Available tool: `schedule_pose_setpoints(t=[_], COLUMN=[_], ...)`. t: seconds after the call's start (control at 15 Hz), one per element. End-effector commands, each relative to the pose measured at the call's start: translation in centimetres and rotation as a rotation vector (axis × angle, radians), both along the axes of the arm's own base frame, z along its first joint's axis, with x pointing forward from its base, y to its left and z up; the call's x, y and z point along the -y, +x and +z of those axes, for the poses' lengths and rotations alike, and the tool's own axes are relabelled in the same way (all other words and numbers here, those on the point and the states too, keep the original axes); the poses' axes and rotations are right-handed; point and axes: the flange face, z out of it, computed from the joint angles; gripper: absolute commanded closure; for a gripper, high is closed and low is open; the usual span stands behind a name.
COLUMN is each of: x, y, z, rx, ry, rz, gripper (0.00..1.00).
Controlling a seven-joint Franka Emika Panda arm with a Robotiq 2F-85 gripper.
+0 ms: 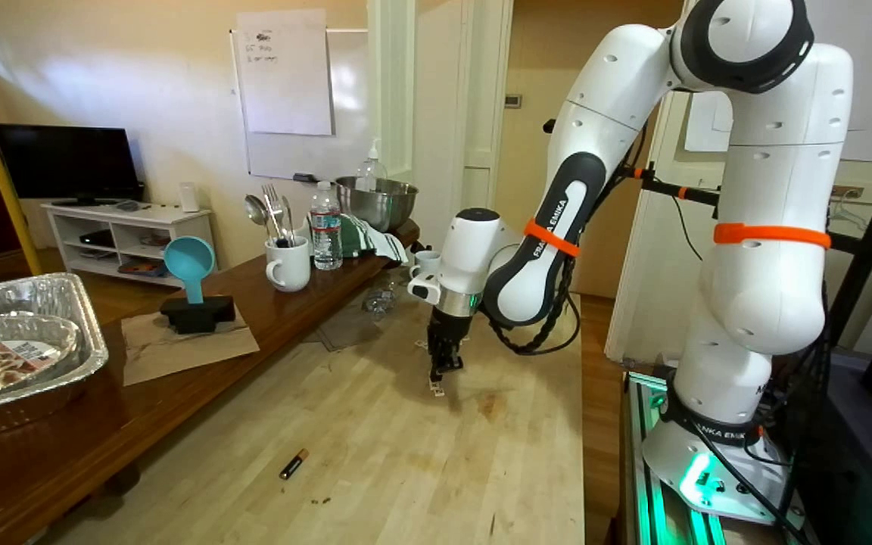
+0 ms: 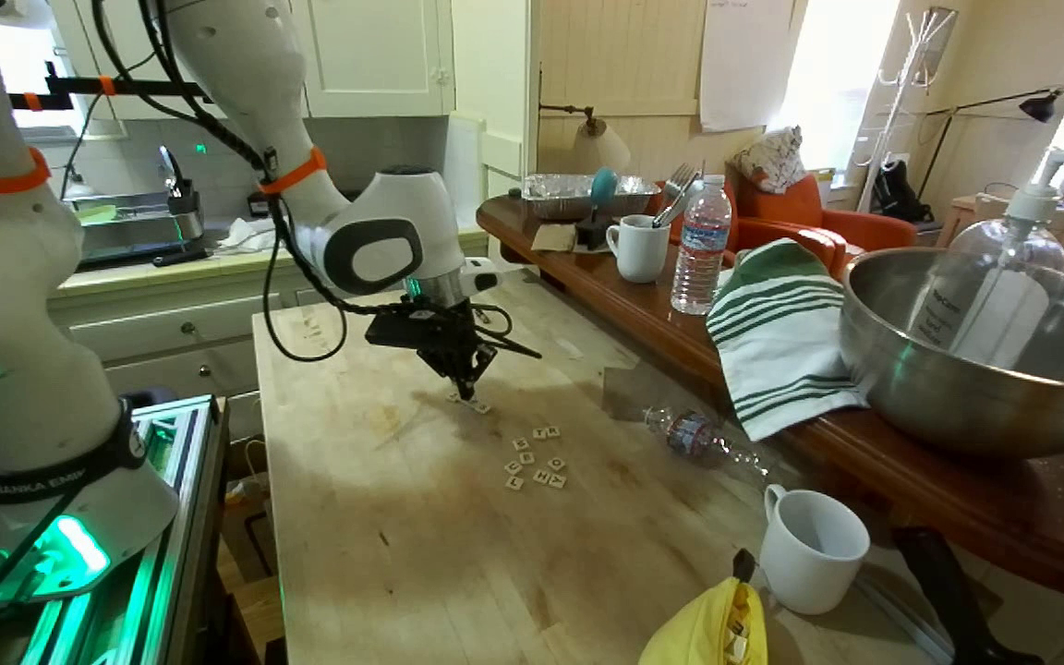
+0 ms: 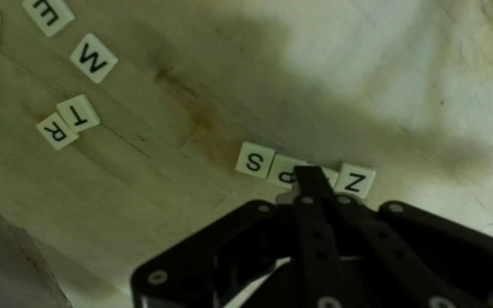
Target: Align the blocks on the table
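Note:
The blocks are small pale letter tiles on the light wooden table [image 1: 421, 469]. In the wrist view several tiles form a short row, with the S tile [image 3: 255, 159] at its left end and the Z tile [image 3: 354, 180] at its right end, set slightly off. My gripper [image 3: 310, 171] is shut; its tips cover part of the two middle tiles. Whether it touches them I cannot tell. Loose tiles include W [image 3: 94, 58], E [image 3: 49, 15], and the touching T [image 3: 78, 113] and R [image 3: 57, 131]. In an exterior view the gripper [image 2: 466, 393] is low over the row, beyond a scattered group of tiles [image 2: 557, 481].
A battery [image 1: 294, 463] lies on the table. A clear plastic bottle [image 2: 703, 441] lies beside the raised brown counter [image 1: 254, 295]. A white mug [image 2: 814, 554], a yellow pouch [image 2: 712, 628] and a black-handled utensil [image 2: 952, 591] are at the table's end.

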Motion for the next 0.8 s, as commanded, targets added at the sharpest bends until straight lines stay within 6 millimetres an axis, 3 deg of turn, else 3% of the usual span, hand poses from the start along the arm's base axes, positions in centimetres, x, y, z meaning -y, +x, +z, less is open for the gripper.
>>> schedule_pose_setpoints(t=[0.0, 0.73], x=[-1.14, -1.93], y=[-1.0, -1.48], z=[0.32, 0.13], rx=[-0.027, -0.031], ry=[0.031, 0.061], rz=[-0.095, -0.216], gripper=[1.0, 1.0])
